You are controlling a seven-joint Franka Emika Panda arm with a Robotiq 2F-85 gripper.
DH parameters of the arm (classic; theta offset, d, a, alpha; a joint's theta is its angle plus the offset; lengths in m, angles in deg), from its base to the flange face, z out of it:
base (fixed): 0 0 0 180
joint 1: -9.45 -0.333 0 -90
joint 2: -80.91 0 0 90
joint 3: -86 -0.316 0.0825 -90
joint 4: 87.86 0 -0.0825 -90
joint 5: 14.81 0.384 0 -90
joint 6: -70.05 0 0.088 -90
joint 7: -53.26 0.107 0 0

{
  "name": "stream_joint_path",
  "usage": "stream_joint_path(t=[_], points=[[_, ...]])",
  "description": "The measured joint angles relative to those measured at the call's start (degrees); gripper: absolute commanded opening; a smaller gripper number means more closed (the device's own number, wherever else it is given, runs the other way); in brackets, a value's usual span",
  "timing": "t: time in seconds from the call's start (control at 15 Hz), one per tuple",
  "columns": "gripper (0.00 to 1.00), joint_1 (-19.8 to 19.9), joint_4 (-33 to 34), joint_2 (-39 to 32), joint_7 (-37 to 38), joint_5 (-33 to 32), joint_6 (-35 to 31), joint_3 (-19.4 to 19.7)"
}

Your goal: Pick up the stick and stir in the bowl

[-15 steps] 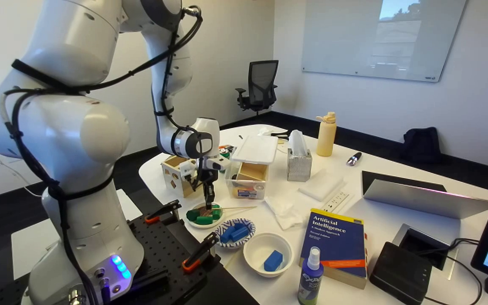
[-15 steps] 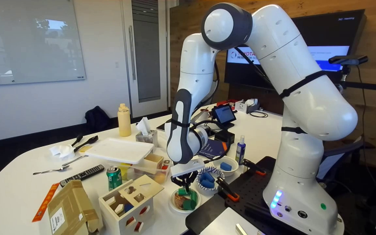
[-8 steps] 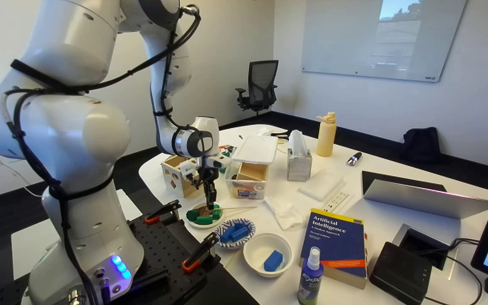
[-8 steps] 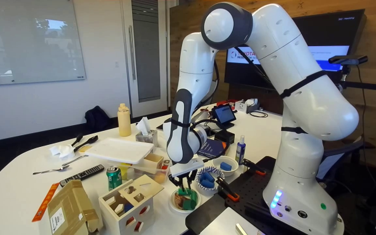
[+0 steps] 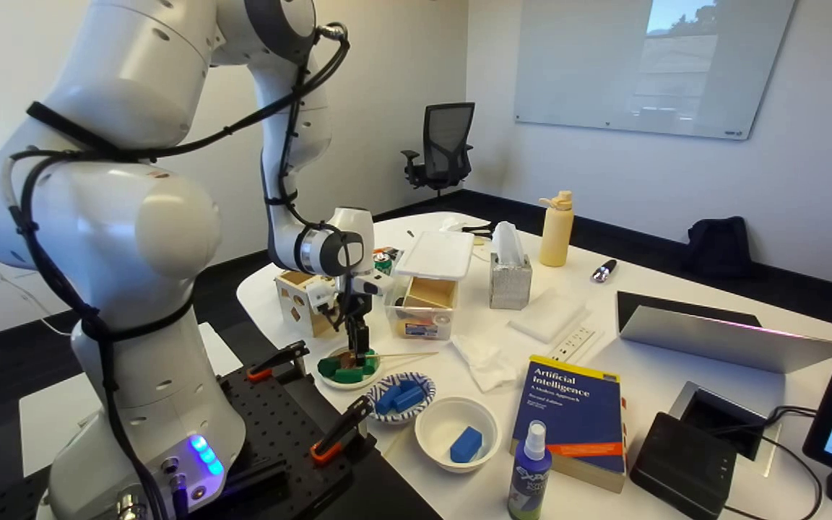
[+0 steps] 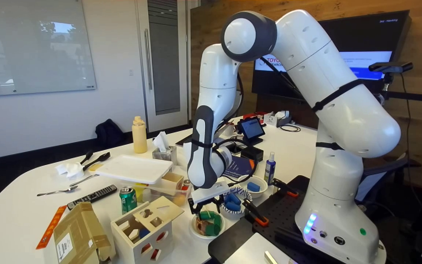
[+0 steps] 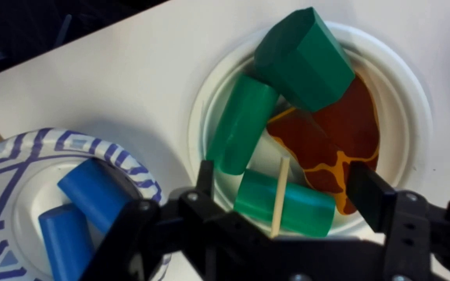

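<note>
Spread wide, the stick (image 7: 280,195) showing between its fingers (image 7: 369,195), the tool (image 7: 281,171) should sink level and close gently above the green cylinder (image 7: 307,210).

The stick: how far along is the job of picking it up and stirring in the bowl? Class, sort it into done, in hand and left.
Looks done: the gripper is placed over the white bowl with the green blocks, the stick between its open jaws in the wrist view. In hand: probably the grasp; the stick lies across one block, unclamped. Left: closing on it, lifting it and stirring.
</note>
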Motion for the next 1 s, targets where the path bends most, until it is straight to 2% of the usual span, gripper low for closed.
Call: stream_joint_path(t=[0.27,0.53,1.0], points=[[0.31,1.1,2.2,-2.6,-0.1,0.0,-0.4,-0.5],[0.02,-0.7,2.7,-2.4,-0.1,0.0,-0.4,1.3],[0.02,-4.4,2.7,-1.9,0.0,-0.1,-0.1,3.8]])
